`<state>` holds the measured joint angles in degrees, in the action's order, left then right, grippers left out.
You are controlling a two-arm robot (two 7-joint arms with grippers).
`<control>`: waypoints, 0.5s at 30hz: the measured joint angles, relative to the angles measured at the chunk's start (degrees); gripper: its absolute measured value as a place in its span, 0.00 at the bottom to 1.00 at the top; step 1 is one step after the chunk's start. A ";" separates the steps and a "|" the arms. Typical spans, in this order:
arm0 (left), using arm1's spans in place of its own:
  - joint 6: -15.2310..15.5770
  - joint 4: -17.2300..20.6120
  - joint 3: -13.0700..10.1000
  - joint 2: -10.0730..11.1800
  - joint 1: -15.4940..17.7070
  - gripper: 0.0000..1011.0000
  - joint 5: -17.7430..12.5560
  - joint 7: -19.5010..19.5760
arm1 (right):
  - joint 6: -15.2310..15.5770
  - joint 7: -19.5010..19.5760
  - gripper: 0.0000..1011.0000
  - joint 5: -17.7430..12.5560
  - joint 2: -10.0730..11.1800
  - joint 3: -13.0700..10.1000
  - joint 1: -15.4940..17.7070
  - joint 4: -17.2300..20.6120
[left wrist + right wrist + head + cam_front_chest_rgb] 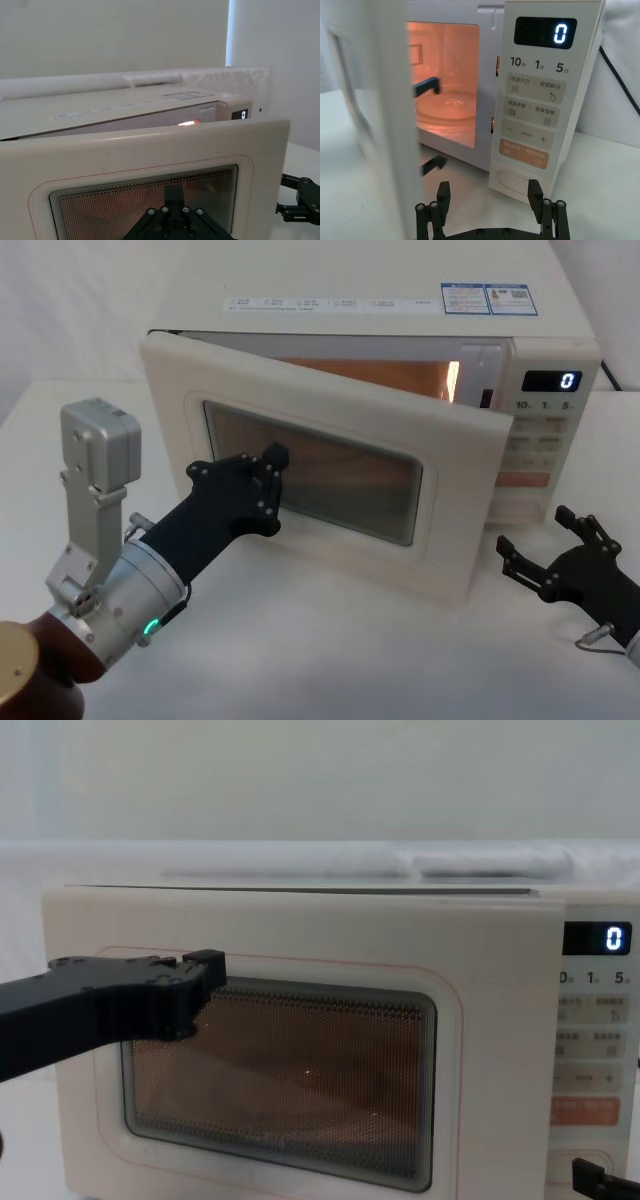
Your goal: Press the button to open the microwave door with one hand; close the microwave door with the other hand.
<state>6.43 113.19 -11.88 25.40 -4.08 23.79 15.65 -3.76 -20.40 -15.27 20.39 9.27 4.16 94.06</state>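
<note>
Microwave door (pixel 330 465) is standing partly open, swung out from its hinge on the left side, and the orange-lit cavity (pixel 445 90) is showing behind it. 1 left gripper (pixel 268 480) is touching the dark window of the door with its fingertips; the fingers seem to be close together. 1 right gripper (pixel 540 545) is hovering above the table (pixel 350 650) in front of the control panel, its 2 fingers spread wide and holding nothing. 1 cream button (pixel 516 182) is sitting at the bottom of the panel, near this gripper.

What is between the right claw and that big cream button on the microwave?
Nothing: in the right wrist view the open right end effector faces the button across bare white table.
</note>
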 joint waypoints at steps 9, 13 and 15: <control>1.09 -1.86 -1.32 -1.45 3.05 0.00 -1.32 -1.01 | 0.00 0.00 0.99 0.00 0.00 0.00 0.00 0.00; 1.60 -2.50 -1.89 -2.05 4.41 0.00 -2.15 -1.46 | 0.00 0.00 0.99 0.00 0.00 0.00 0.00 0.00; 1.89 -2.86 -2.23 -2.44 5.18 0.00 -2.75 -1.72 | 0.00 0.00 0.99 0.00 0.00 0.00 0.00 0.00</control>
<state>8.32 110.33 -14.11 22.96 1.09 21.03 13.93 -3.76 -20.40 -15.27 20.39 9.27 4.15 94.06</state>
